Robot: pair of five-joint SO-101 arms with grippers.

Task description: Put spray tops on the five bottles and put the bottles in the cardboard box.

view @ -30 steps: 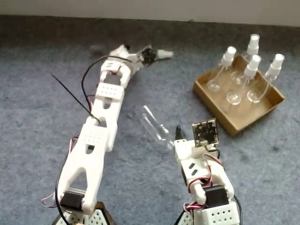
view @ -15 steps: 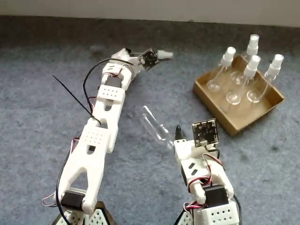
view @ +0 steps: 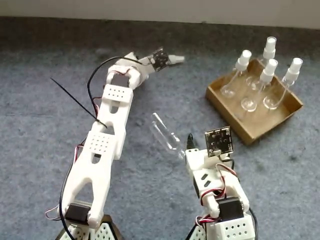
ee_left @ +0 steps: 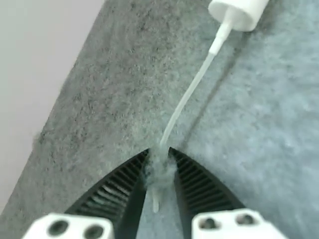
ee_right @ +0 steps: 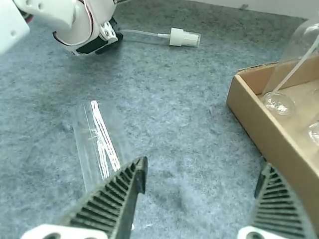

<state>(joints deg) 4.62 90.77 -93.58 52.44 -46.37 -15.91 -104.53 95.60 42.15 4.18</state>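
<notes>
A white spray top (ee_left: 238, 11) with a long thin tube lies on the grey carpet at the far side (view: 176, 59). My left gripper (ee_left: 158, 151) is down at the carpet, its fingers shut on the tube. From the right wrist view the left gripper (ee_right: 99, 37) sits at the tube's free end. An uncapped clear bottle (view: 166, 134) lies on its side mid-table. My right gripper (ee_right: 199, 181) stands wide open just beside the bottle (ee_right: 98, 144), not touching it. The cardboard box (view: 227, 111) at the right holds several capped bottles (view: 256, 82).
The carpet's far edge meets a pale wall strip (view: 210, 10) close behind the spray top. The box's near wall (ee_right: 264, 132) stands close to my right gripper's outer finger. A loose black cable (view: 75, 100) trails left of the left arm.
The left arm's elbow and wrist shifted slightly toward the far side, and its gripper settled over the spray top's tube. The spray top, the bottle and the right arm have stayed put.
</notes>
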